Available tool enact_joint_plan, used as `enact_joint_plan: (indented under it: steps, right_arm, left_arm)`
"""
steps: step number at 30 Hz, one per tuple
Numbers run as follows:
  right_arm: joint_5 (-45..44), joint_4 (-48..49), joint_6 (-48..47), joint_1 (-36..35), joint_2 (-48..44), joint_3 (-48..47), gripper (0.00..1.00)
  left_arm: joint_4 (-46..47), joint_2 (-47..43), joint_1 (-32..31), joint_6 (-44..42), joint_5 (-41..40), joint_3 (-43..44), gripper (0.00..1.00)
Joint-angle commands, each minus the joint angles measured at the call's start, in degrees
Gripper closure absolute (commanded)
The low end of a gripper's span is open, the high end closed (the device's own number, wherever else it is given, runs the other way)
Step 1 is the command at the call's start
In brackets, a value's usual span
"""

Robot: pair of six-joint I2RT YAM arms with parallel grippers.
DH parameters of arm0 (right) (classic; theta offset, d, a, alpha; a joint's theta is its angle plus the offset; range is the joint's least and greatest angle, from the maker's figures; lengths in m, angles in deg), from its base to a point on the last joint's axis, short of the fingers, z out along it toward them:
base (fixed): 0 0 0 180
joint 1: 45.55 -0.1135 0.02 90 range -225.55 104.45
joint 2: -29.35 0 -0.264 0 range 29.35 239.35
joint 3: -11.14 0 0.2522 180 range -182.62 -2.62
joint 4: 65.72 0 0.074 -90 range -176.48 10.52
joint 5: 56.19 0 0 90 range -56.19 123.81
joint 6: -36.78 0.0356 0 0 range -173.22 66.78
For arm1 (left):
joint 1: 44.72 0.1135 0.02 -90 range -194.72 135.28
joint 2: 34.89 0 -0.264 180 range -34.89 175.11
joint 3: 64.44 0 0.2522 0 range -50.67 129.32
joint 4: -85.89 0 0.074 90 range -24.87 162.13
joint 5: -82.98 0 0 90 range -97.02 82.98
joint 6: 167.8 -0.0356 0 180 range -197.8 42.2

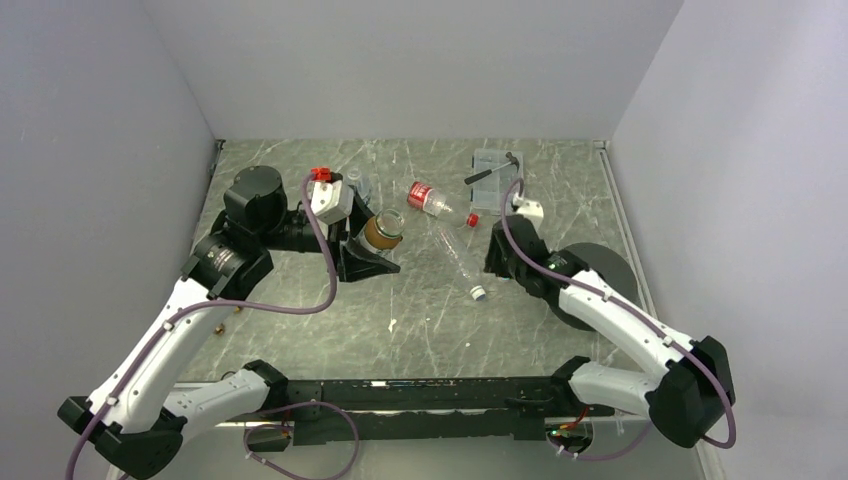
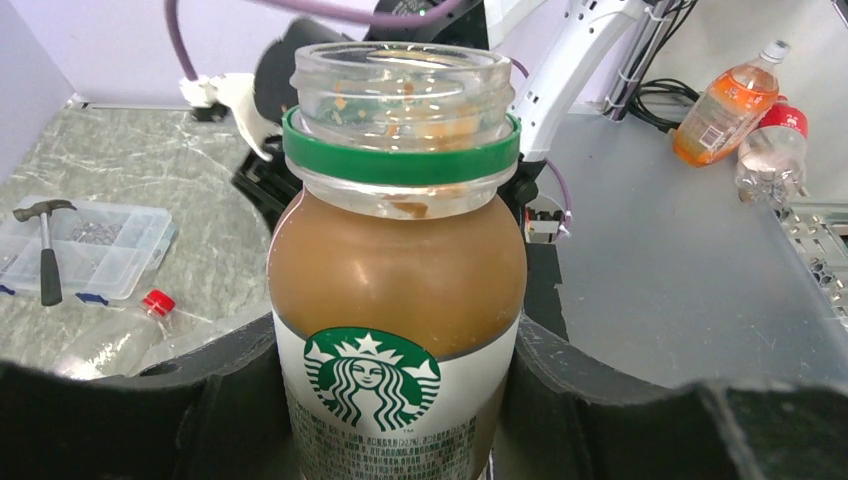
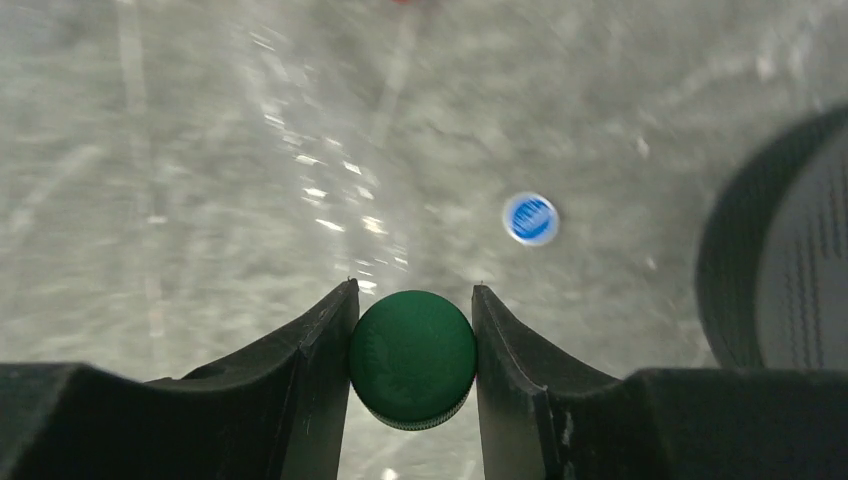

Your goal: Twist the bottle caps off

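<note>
Two grippers are each clamped on something. The left gripper (image 1: pixel 372 245) grips the amber bottle (image 2: pixel 395 270) around its label, one finger on each side. The bottle's mouth is open, with a green ring (image 2: pixel 400 160) around the neck. From above, the bottle points toward the right arm. The right gripper (image 3: pixel 412 320) pinches the dark green cap (image 3: pixel 412 358) between its fingertips, above the desk (image 1: pixel 300 330). Below it a white-and-blue cap (image 3: pixel 531 218) lies loose on the desk, near a black disc (image 3: pixel 770 270). Between the arms, a slim clear bottle (image 1: pixel 460 255) lies on its side, its white cap (image 1: pixel 479 293) at the near end. Behind it lies a red-label bottle (image 1: pixel 430 197), with a red cap (image 1: pixel 472 220) just beside it; I cannot tell whether that cap is screwed on. At the far edge, a hammer (image 1: pixel 490 172) rests on a clear box (image 1: pixel 497 160).
</note>
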Motion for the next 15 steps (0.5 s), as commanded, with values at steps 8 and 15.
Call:
enact_joint_plan:
  steps: [8,15]
  right_arm:
    - [-6.50,0.82,13.90,0.41,4.70,11.67,1.00]
    - [-9.33,3.40,17.09,0.44,11.58,13.74,0.87]
  left_arm:
    - [-0.79,-1.61,-0.10,-3.00,-1.26,-0.63,1.00]
    - [-0.62,-2.08,-0.10,-3.07,-1.47,-1.30,1.00]
